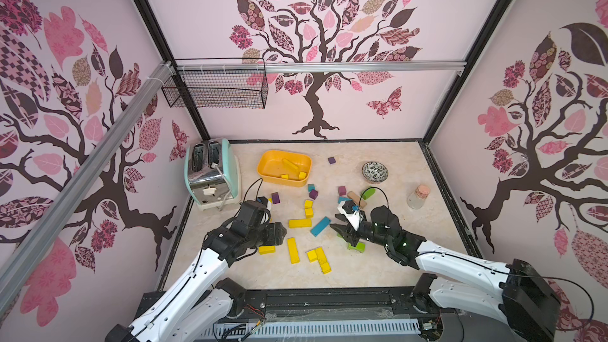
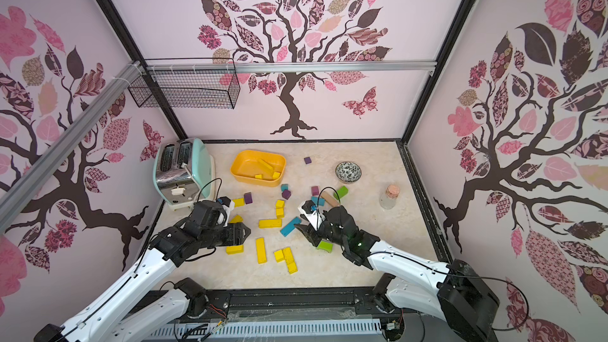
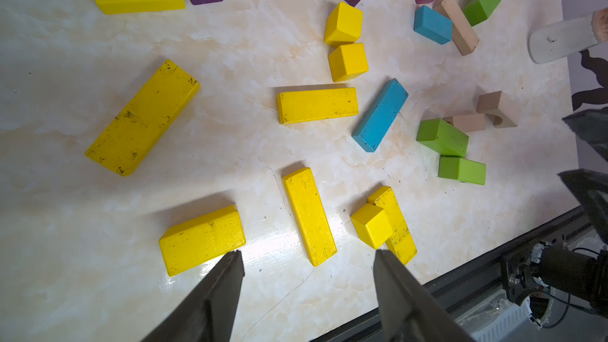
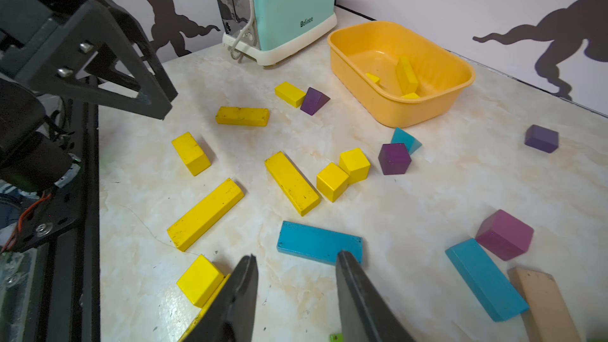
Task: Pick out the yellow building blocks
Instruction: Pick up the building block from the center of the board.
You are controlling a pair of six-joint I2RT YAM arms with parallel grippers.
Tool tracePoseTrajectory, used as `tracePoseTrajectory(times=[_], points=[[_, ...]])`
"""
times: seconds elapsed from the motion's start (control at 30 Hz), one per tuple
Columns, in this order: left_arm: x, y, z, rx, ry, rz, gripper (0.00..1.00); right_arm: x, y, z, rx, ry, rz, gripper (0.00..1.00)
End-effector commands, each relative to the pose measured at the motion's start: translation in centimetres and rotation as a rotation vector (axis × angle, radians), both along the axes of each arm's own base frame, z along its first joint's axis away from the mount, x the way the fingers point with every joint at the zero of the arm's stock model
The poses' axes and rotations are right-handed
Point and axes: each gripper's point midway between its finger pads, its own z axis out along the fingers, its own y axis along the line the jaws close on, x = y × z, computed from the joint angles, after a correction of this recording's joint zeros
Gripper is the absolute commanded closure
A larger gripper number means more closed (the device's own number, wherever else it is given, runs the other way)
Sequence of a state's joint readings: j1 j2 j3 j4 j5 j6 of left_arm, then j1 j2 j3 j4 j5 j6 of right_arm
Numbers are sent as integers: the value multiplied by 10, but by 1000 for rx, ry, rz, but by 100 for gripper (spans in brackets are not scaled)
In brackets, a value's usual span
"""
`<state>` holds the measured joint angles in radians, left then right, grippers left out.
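Observation:
Several yellow building blocks lie on the marble table: a bar (image 1: pixel 299 223), another bar (image 1: pixel 292 250), a cube (image 1: pixel 312 255) against a long bar (image 1: pixel 323 260), and two cubes (image 1: pixel 308 208). A short yellow block (image 3: pixel 202 240) lies just beyond one finger (image 3: pixel 227 278) of my left gripper (image 3: pixel 308 253). That gripper (image 1: pixel 279 233) hovers open and empty over the front left. A few more yellow blocks (image 1: pixel 290 165) rest inside the orange-yellow tub (image 1: pixel 261 169). My right gripper (image 4: pixel 296 254) is open and empty, hovering near a blue bar (image 4: pixel 319 241), also in a top view (image 1: pixel 334 221).
A mint toaster (image 1: pixel 212 172) stands at the back left, beside the tub. A patterned bowl (image 1: pixel 374 172) and a corked glass jar (image 1: pixel 417 197) sit at the right. Purple (image 1: pixel 331 160), green (image 1: pixel 357 246), blue (image 1: pixel 320 226) and tan (image 1: pixel 357 199) blocks lie among the yellow ones.

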<state>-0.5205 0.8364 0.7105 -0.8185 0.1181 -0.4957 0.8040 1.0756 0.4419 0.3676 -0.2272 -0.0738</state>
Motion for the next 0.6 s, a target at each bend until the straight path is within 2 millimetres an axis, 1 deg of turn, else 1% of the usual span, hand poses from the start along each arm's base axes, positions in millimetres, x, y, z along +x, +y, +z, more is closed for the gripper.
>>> tracePoseTrajectory(times=[0.0,0.27,0.37,0.47,0.57], points=[[-1,0,3,19,-13,-6,33,-14,16,12,58,1,102,57],[-2,-1,2,24,-16,3,33,-39,31,4,19,-40,202,58],[-1,-7,-1,-31,-1,25,31,-41,31,6,32,-36,204,58],[-3,-18,-12,-114,35,41,31,-40,28,10,43,-54,187,58],[-2,-21,-23,-140,62,67,31,-41,28,9,47,-58,191,58]])
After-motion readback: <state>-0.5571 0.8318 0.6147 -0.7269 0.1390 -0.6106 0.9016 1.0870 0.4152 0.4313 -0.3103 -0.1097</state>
